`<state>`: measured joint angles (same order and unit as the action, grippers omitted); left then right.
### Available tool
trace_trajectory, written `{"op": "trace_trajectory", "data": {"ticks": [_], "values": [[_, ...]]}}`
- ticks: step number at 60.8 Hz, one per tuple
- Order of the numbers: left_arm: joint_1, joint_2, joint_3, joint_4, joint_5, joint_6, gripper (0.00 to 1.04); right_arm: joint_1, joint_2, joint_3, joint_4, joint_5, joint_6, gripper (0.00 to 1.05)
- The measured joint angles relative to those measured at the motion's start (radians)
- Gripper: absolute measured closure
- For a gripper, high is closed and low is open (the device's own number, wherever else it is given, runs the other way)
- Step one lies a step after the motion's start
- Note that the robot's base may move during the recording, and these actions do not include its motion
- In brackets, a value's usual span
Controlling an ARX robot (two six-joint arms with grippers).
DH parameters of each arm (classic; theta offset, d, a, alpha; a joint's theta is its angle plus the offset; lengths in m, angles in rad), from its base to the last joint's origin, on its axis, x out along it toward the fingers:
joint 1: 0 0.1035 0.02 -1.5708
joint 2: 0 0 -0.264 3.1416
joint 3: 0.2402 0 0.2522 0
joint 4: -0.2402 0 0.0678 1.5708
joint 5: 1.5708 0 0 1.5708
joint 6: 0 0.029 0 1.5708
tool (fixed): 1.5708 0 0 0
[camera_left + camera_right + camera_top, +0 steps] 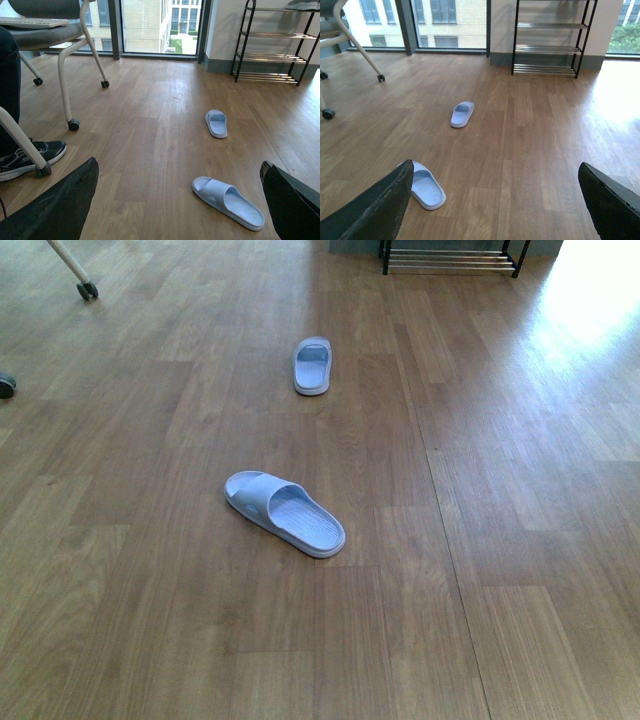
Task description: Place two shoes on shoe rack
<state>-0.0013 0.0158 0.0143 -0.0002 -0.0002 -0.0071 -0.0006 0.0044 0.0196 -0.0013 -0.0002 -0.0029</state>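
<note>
While left claw [178,165] and right claw [495,167] are hanging spread, empty, no grey sneakers are showing on the floor [150,590], only pale blue slides [285,513], and the shoe rack [450,260] is standing at its far edge, bars crosswise, nearer the right arm.

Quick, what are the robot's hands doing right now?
Left hand: open, holding nothing.
Right hand: open, holding nothing.

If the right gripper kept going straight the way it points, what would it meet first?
Likely bare floor. The right gripper is open and empty; the near slipper lies off to one side, the shoe rack far beyond.
</note>
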Motion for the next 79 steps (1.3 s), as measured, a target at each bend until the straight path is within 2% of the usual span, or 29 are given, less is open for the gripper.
{"op": "trace_trajectory", "data": {"ticks": [79], "values": [[0.0,0.0,0.0,0.0,0.001,0.0,0.09,0.0,0.0,0.0,0.0,0.003,0.0,0.09]]}}
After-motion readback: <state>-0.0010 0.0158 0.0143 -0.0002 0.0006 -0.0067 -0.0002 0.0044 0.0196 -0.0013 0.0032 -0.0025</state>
